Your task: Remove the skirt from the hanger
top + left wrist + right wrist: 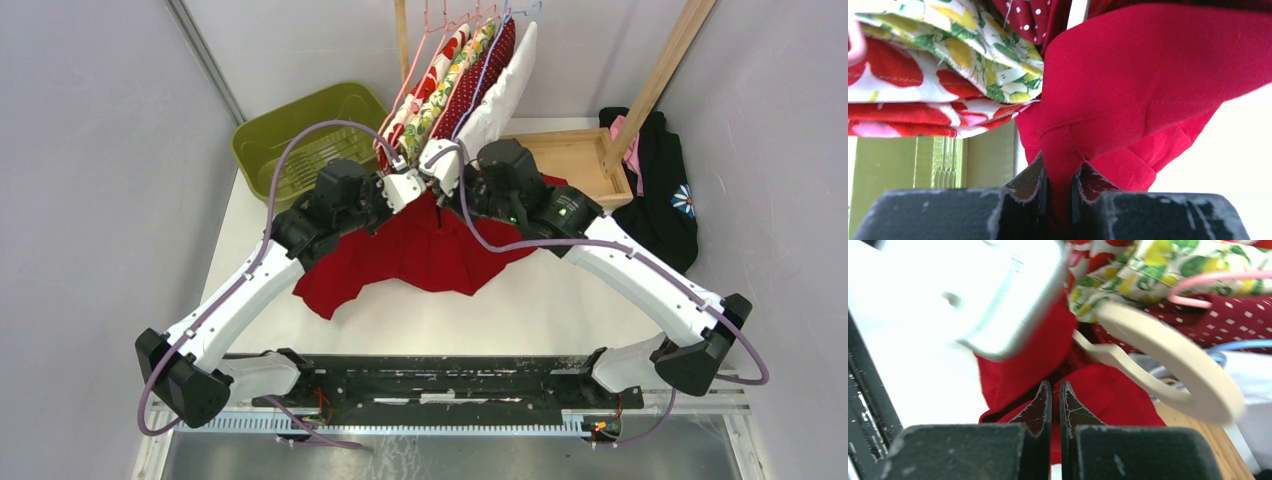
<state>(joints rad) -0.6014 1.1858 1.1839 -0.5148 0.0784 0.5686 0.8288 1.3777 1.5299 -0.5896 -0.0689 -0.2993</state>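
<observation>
— Left gripper (1059, 177) is clamped tight on a fold of the red skirt (400, 255)!
— Right gripper (1055, 390), at its three o'clock, has its fingers pressed together. The skirt pools at six o'clock of the hung clothes (455, 80).

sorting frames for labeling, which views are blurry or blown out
top external: sharp, evenly lit; left wrist: red skirt in focus, background at right washed out; right wrist: cream hanger and white housing at upper left smeared by blur
</observation>
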